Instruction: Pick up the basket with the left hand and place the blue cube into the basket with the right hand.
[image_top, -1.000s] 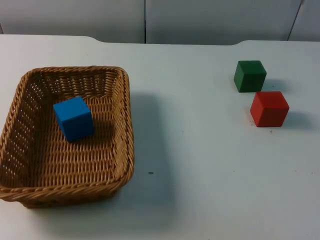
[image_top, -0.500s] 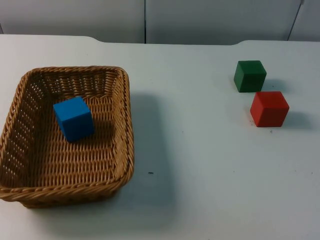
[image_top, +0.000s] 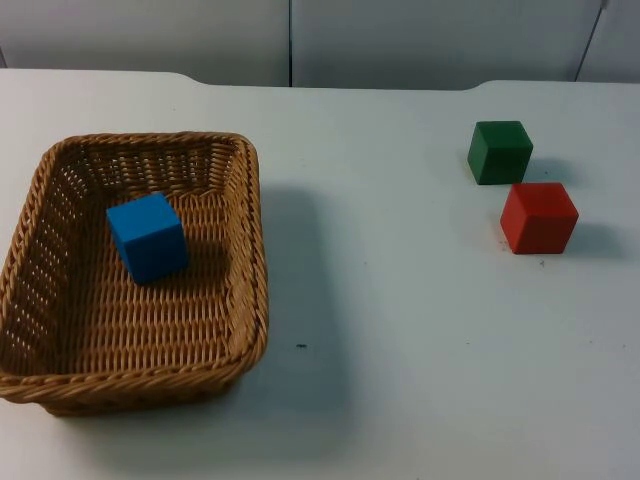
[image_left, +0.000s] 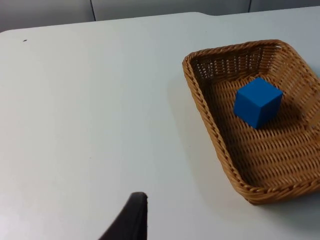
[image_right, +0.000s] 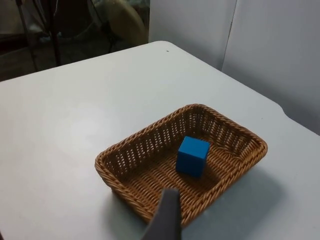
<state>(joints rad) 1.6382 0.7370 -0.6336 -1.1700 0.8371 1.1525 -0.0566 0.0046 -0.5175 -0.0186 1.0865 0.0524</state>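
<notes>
Nothing has moved across the last second: basket, cubes and table sit exactly as they did, and that stillness tells its own story. Start with the white table (image_top: 400, 330), running back to the grey partition wall (image_top: 300, 40). On it, towards the left arm's side, the wicker basket (image_top: 250, 250) rests flat on the surface, not lifted, with no finger on its rim. And look inside: the blue cube (image_top: 148, 236) is lying on the woven floor, nearer the far end, a little tilted against the weave. The left wrist view confirms it, basket (image_left: 210, 125) down on the table and blue cube (image_left: 257, 102) within its walls; the right wrist view shows the same, basket (image_right: 115, 175) with the blue cube (image_right: 192, 155) in the middle.

Over on the right arm's side, the green cube (image_top: 499, 151) and red cube (image_top: 539, 217) stand close together, untouched, well apart from the basket.

As for the tools, one black fingertip of the left gripper (image_left: 131, 220) hangs over bare table beside the basket, and one of the right gripper (image_right: 165, 215) hovers near the basket's edge. Neither has hold of anything; how far open they are, I cannot tell.

My read: the placing is done, and both arms are simply waiting.
</notes>
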